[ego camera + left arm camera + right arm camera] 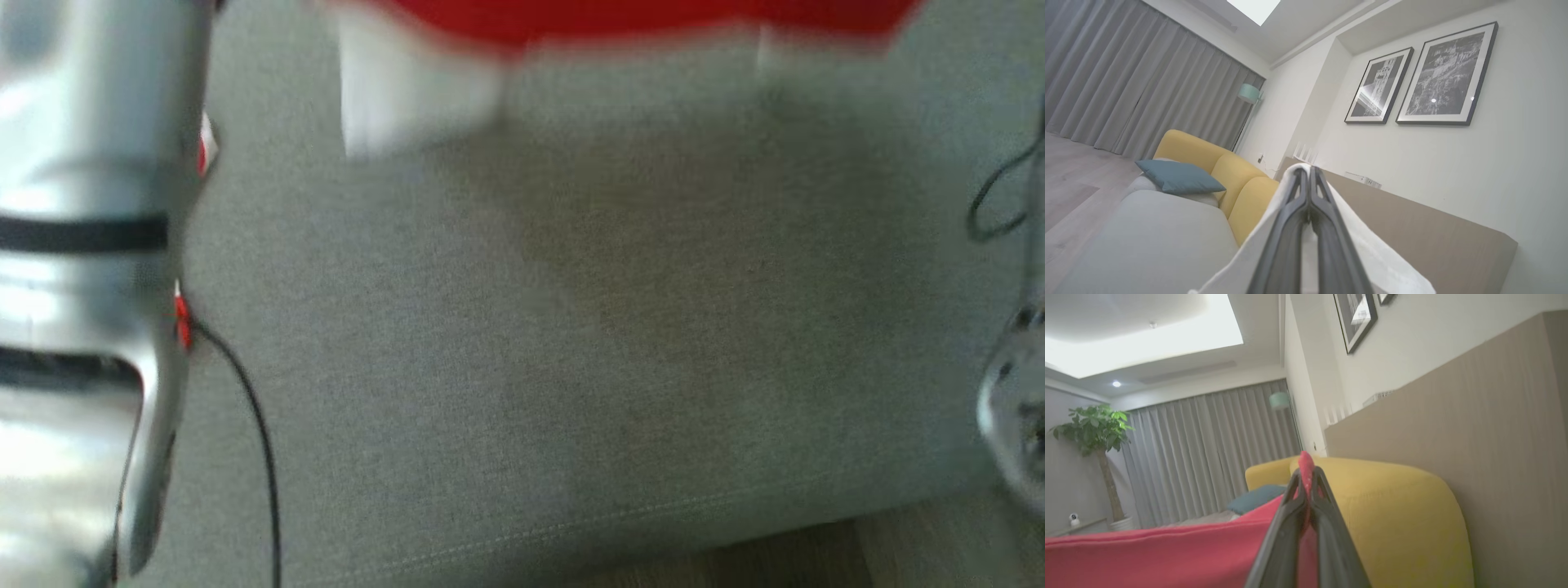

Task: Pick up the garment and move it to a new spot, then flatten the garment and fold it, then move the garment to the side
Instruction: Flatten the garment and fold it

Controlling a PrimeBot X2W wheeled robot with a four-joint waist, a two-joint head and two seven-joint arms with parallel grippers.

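The garment (637, 20) is red and white, blurred along the top edge of the head view above the grey sofa seat. In the left wrist view my left gripper (1309, 173) is shut on a white part of the garment (1372, 253), which drapes over both fingers. In the right wrist view my right gripper (1306, 473) is shut on a red part of the garment (1147, 555), which stretches away to the left. Both grippers point upward toward the wall and ceiling. My left forearm (82, 286) fills the left of the head view.
A grey sofa seat (531, 367) lies below, its front edge (653, 523) near wooden floor. Yellow backrest cushions (1224, 171) and a teal pillow (1180, 177) sit beside a beige wall panel (1412, 228). A black cable (253, 425) hangs by my left arm.
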